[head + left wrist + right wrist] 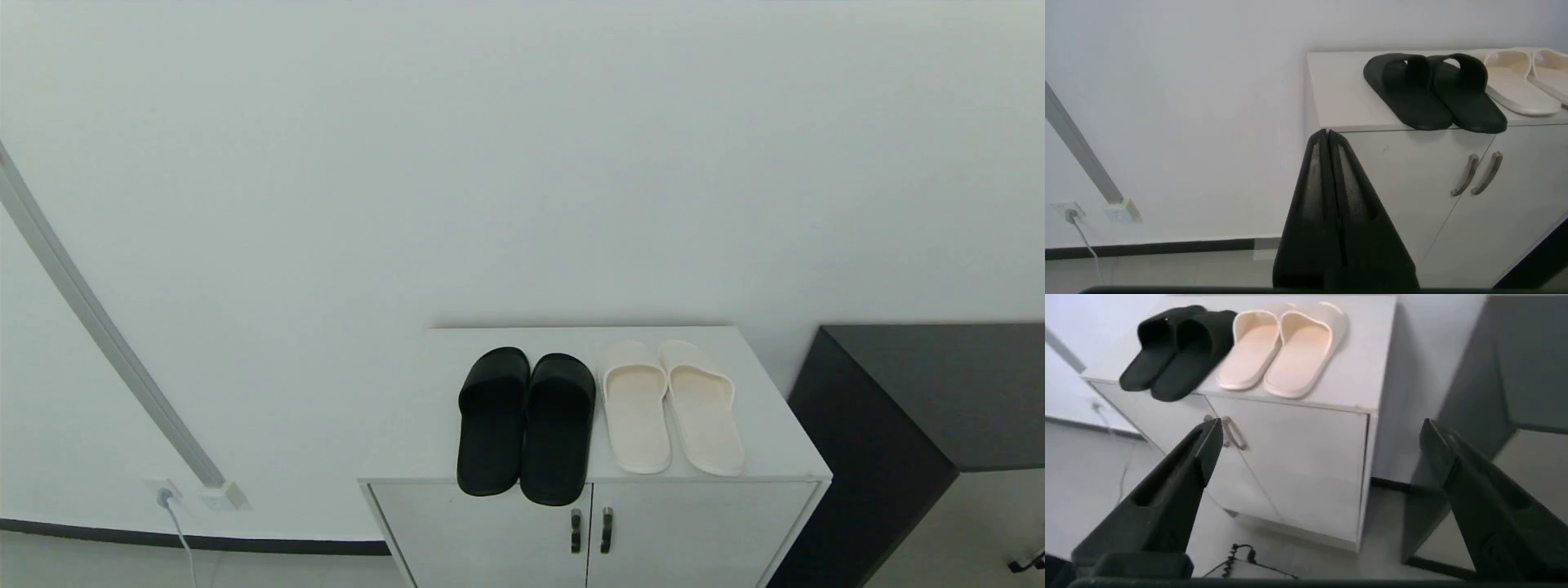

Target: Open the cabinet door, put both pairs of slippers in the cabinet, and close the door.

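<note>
A white cabinet (408, 457) stands against the wall with both doors closed and two dark handles (589, 529) side by side at the middle. On its top lie a pair of black slippers (526, 420) and, to their right, a pair of cream slippers (671, 406). My left gripper (1328, 139) is shut with nothing in it, held low in front of the cabinet's (1396, 175) left side, apart from it. My right gripper (1319, 445) is open and empty, back from the cabinet's (1315, 457) front right, with the handles (1230, 433) and both slipper pairs (1241, 343) beyond it.
A black cabinet (914, 408) stands close on the right of the white one. On the wall at the left a cable duct (90, 318) runs down to sockets (196, 494) with a plugged-in white cord. The floor in front has a coiled black cord on it.
</note>
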`<state>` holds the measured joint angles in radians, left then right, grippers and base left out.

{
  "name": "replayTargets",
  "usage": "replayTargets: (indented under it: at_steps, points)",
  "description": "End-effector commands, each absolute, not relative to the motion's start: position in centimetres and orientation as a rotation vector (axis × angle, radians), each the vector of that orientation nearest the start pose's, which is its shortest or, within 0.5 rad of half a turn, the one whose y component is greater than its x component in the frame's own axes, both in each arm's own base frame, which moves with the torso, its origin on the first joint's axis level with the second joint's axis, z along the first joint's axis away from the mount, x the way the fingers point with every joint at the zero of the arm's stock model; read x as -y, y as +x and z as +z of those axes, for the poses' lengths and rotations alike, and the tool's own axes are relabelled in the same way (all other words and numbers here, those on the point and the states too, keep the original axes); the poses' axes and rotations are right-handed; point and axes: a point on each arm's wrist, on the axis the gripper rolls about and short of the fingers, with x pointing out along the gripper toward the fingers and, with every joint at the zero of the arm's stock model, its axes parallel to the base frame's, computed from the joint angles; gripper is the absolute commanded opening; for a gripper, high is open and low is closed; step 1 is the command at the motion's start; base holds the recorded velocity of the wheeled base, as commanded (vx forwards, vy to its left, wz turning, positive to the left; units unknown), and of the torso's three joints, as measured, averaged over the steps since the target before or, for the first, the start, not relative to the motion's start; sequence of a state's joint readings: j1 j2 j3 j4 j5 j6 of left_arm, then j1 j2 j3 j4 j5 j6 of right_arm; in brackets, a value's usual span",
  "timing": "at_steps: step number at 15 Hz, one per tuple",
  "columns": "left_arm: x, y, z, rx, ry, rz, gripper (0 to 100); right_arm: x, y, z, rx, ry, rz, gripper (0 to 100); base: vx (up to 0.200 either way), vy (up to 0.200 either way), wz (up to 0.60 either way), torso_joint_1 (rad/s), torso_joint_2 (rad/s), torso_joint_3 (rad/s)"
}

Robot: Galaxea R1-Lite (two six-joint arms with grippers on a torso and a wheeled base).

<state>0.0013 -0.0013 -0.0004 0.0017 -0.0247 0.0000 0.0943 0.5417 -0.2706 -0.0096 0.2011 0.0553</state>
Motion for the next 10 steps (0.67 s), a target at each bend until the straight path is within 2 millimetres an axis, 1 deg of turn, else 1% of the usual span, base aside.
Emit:
replayTargets:
  at_steps: [1, 2, 3, 6, 7, 8, 9, 10]
  points:
    - [0.1, -2.3, 7.5, -0.002, 0.002, -0.023, 0, -2.6, 9.8, 16.0, -0.415, 0.083, 0.398, 100, 0.000, 0.000, 0.00, 0.000, 0.00, 0.000]
    - [0.1, -2.3, 7.5, -0.001, 0.017, -0.028, 0, -3.4, 11.7, 16.9, -0.394, 0.085, 0.398, 100, 0.000, 0.000, 0.00, 0.000, 0.00, 0.000]
    - [0.1, -2.3, 7.5, -0.001, 0.021, -0.029, 0, -4.7, 13.4, 17.7, -0.388, 0.087, 0.410, 100, 0.000, 0.000, 0.00, 0.000, 0.00, 0.000]
    - [0.1, -2.3, 7.5, -0.001, 0.005, -0.026, 0, -9.4, 16.5, 18.8, -0.433, 0.096, 0.451, 100, 0.000, 0.000, 0.00, 0.000, 0.00, 0.000]
    - [0.1, -2.3, 7.5, -0.001, 0.009, -0.026, 0, -11.2, 17.6, 18.7, -0.453, 0.093, 0.443, 100, 0.000, 0.000, 0.00, 0.000, 0.00, 0.000]
    - [0.1, -2.3, 7.5, -0.001, 0.015, -0.023, 0, -12.8, 18.3, 18.4, -0.460, 0.081, 0.437, 100, 0.000, 0.000, 0.00, 0.000, 0.00, 0.000]
    - [0.1, -2.3, 7.5, -0.001, 0.009, -0.023, 0, -14.3, 19.3, 17.9, -0.464, 0.070, 0.419, 100, 0.000, 0.000, 0.00, 0.000, 0.00, 0.000]
    - [0.1, -2.3, 7.5, -0.001, 0.006, -0.021, 0, -16.0, 20.3, 16.7, -0.482, 0.054, 0.386, 100, 0.000, 0.000, 0.00, 0.000, 0.00, 0.000]
